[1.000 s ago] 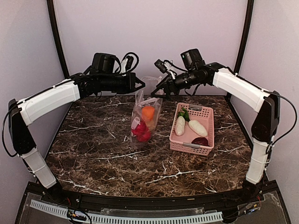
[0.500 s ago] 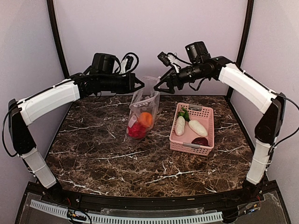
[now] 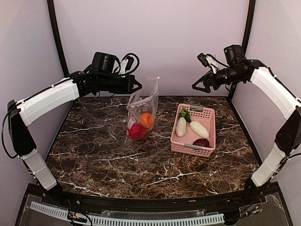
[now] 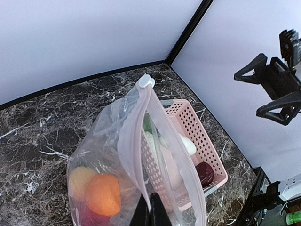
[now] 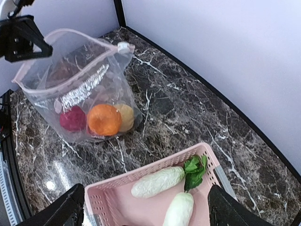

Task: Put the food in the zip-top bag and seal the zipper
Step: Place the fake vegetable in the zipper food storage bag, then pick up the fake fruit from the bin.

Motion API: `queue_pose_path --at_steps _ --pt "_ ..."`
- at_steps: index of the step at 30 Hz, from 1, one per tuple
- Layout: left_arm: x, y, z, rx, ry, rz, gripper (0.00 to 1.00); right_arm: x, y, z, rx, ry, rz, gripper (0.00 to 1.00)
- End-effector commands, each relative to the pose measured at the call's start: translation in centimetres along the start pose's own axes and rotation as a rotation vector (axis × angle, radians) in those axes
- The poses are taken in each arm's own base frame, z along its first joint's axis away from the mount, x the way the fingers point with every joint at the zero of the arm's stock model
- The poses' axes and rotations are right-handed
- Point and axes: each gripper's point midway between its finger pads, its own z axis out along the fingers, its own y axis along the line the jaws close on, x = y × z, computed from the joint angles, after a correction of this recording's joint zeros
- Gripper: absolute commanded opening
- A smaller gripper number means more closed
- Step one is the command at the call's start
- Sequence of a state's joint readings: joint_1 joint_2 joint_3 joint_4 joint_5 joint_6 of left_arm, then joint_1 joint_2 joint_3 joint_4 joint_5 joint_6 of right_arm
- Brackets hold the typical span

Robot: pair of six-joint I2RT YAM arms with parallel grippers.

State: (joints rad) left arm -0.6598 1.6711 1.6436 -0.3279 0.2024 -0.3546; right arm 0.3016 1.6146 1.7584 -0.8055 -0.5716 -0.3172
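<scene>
While held at top, zip-top bag (image 3: 142,102) upright — mouth up

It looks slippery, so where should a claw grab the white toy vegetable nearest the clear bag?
Across its middle, from straight above. The white oblong toy vegetable lies flat in the pink slotted plastic basket, whose walls likely block a sideways approach; the open right gripper could straddle its narrow width.

Left hand (image 3: 139,86) pinches zip-top bag (image 3: 142,104); right hand's (image 3: 198,84) fingers spread.
</scene>
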Motion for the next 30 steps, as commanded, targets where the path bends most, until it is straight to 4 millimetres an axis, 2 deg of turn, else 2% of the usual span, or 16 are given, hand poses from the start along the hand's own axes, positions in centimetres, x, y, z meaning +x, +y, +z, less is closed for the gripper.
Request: queue_pose_path --at_steps 1,6,11,14,19,30 --pt "-1.2 -0.7 -1.0 0.022 -0.001 0.016 0.01 4.2 0.2 -0.9 0.018 0.112 -0.048 0.87" --pt "-1.0 -0.8 -0.9 0.031 -0.001 0.004 0.01 9.5 0.7 -0.8 0.003 0.285 -0.071 0.81" --pt "-0.9 -1.1 -0.8 0.048 0.002 -0.002 0.01 13.7 1.5 -0.2 -0.062 0.406 -0.086 0.71" --pt "-1.1 -1.2 -0.8 0.05 0.001 0.001 0.01 16.4 1.9 0.1 -0.101 0.468 -0.137 0.7" --pt "-1.1 -1.2 -0.8 0.05 0.0 0.004 0.01 19.3 2.1 0.4 -0.138 0.559 -0.176 0.7" --pt "-0.6 -0.9 -0.8 0.042 0.017 0.001 0.01 23.5 1.6 2.9 -0.155 0.687 -0.193 0.7"
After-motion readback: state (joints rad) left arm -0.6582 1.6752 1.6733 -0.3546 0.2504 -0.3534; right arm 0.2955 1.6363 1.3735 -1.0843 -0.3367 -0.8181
